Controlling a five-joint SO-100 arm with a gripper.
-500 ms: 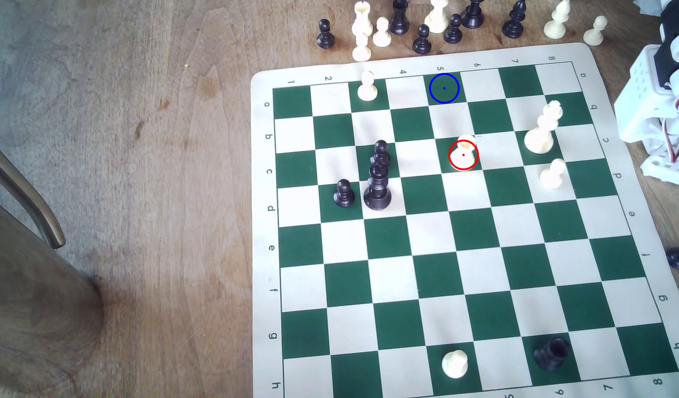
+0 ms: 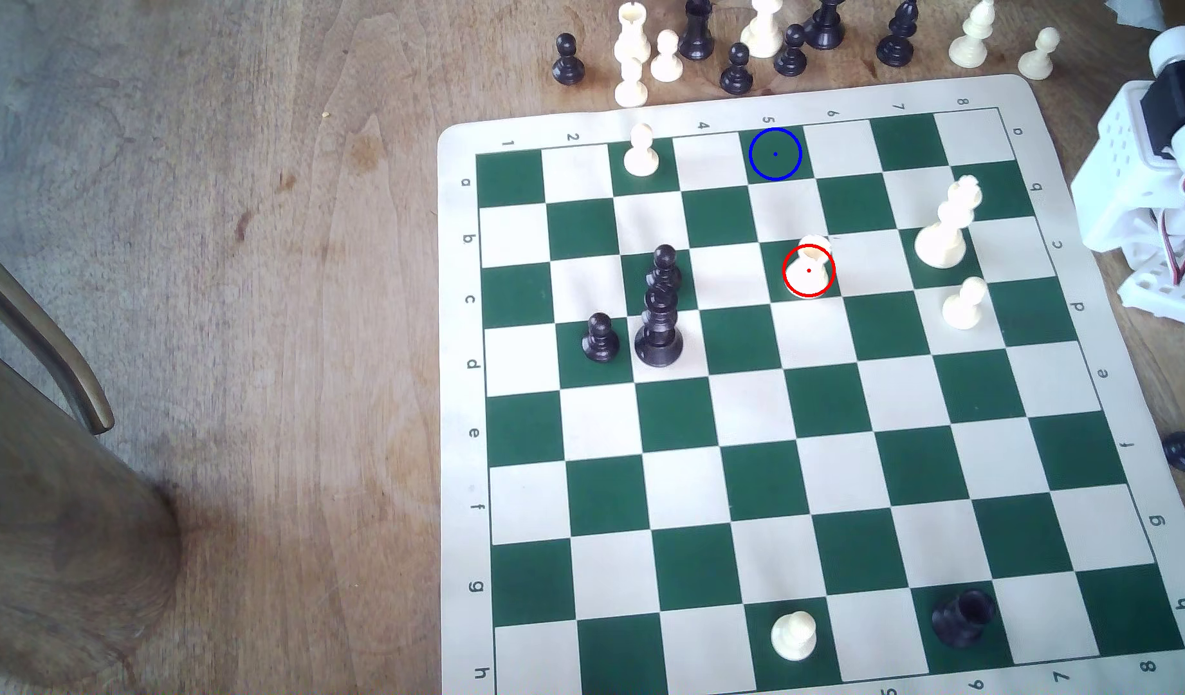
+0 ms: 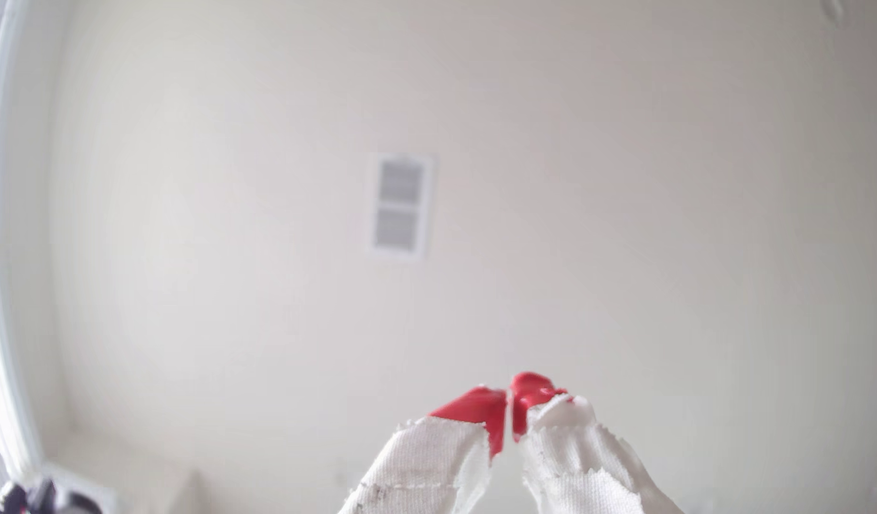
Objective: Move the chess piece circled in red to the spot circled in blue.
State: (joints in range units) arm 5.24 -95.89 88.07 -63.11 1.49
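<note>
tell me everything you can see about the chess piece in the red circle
The chess piece is short, cream-white and glossy like plastic, with a wide round base and a flat top. It stands upright on a dark green square in the exterior view, touching only the chessboard, with no piece beside it.

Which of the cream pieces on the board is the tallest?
The tall cream piece with the tiered crown, near the board's edge on the exterior view's right. It towers over the circled chess piece and the round-headed cream pawns, all much shorter.
</note>
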